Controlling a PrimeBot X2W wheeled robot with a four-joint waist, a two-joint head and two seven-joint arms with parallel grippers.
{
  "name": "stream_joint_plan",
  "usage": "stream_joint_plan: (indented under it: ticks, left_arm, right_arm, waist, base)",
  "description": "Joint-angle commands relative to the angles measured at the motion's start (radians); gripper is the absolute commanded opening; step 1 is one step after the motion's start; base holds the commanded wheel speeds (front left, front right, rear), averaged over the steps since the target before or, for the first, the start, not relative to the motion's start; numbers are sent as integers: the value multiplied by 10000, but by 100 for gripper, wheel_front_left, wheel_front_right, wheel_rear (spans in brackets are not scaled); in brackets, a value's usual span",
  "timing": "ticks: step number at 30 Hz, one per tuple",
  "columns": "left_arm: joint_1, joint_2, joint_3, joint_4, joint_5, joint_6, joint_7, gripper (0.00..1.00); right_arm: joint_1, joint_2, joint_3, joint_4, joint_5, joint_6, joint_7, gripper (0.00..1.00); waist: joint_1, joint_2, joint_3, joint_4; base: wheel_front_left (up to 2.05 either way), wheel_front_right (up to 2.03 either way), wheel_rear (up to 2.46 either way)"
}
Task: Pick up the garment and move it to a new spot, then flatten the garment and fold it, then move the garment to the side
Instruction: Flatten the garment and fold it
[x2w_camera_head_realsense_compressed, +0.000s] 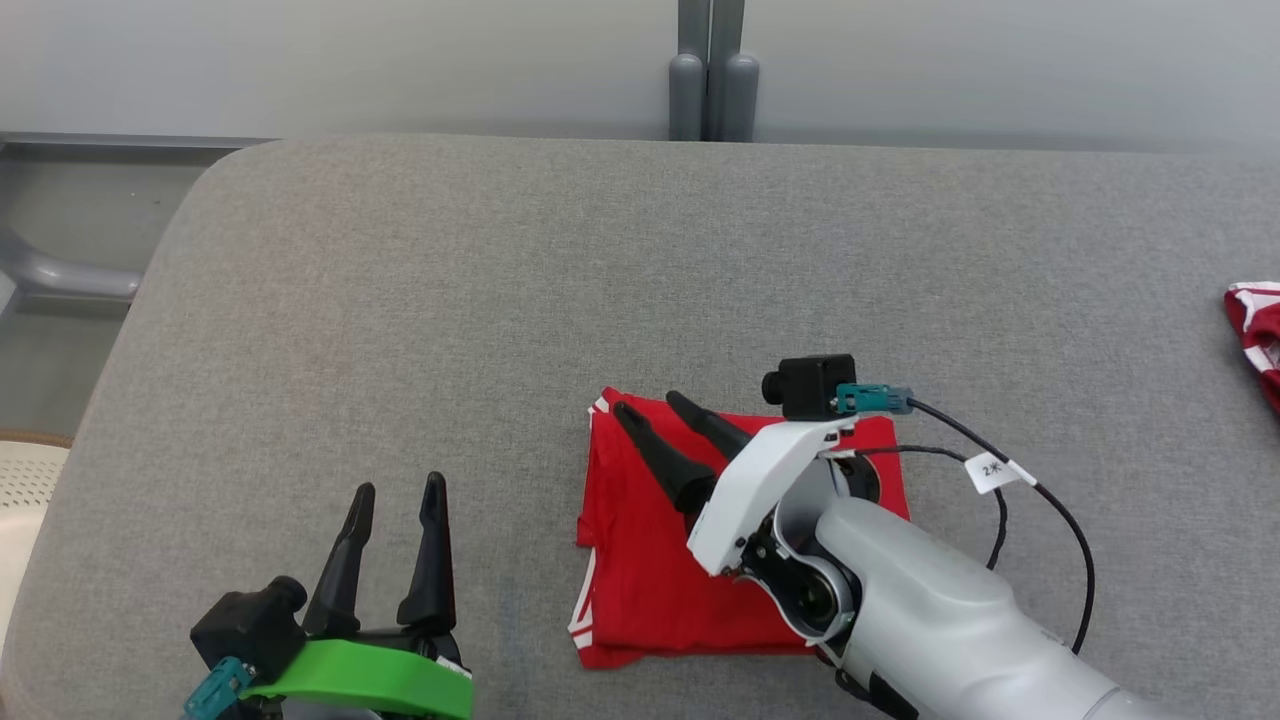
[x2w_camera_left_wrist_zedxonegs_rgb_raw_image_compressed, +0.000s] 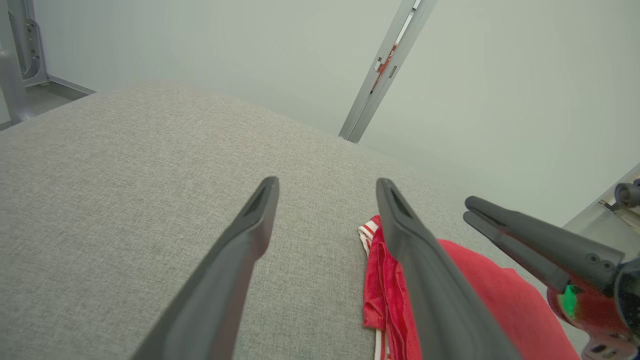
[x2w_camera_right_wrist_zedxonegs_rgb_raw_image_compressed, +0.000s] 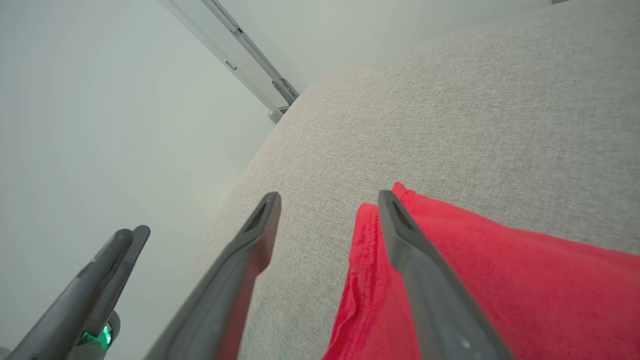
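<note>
Grey fabric desk (x2w_camera_head_realsense_compressed: 400, 300), folded red garment (x2w_camera_head_realsense_compressed: 640, 560) on it.
R gripper (x2w_camera_head_realsense_compressed: 648, 403) spread wide above garment, empty; L gripper (x2w_camera_head_realsense_compressed: 400, 485) wide too, empty.

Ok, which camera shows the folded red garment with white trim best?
Head view: the folded red garment lies as a near-square on the grey padded table, though the right arm covers its right side. Left wrist view shows its striped edge; right wrist view shows one corner close up.
</note>
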Motion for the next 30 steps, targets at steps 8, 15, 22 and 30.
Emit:
stream_joint_plan:
  ticks: [8, 15, 22, 30]
  left_arm:
    - [-162, 192, -7, -96, 241, 51, -9, 100]
    - [-566, 280, -35, 10, 444, 101, -8, 100]
    - [-609, 96, 171, 289, 602, 139, -36, 100]
    - [-69, -257, 920, 125, 1301, -7, -34, 100]
  right_arm:
    - [-308, -754, -679, 1, -1640, 4, -1247, 100]
    - [1249, -970, -4343, -1784, -4620, 4, -1283, 100]
    - [3605, -439, -6897, -3953, -7432, 4, -1287, 100]
    - [5381, -48, -8063, -5482, -8327, 4, -1288, 100]
  waist:
    - [0, 0, -17, -504]
    - [0, 0, -77, -1037]
    - [0, 0, -204, -1483]
    - [0, 0, -351, -1819]
  base:
    - [0, 0, 0]
    - [0, 0, 0]
    - [0, 0, 0]
    - [0, 0, 0]
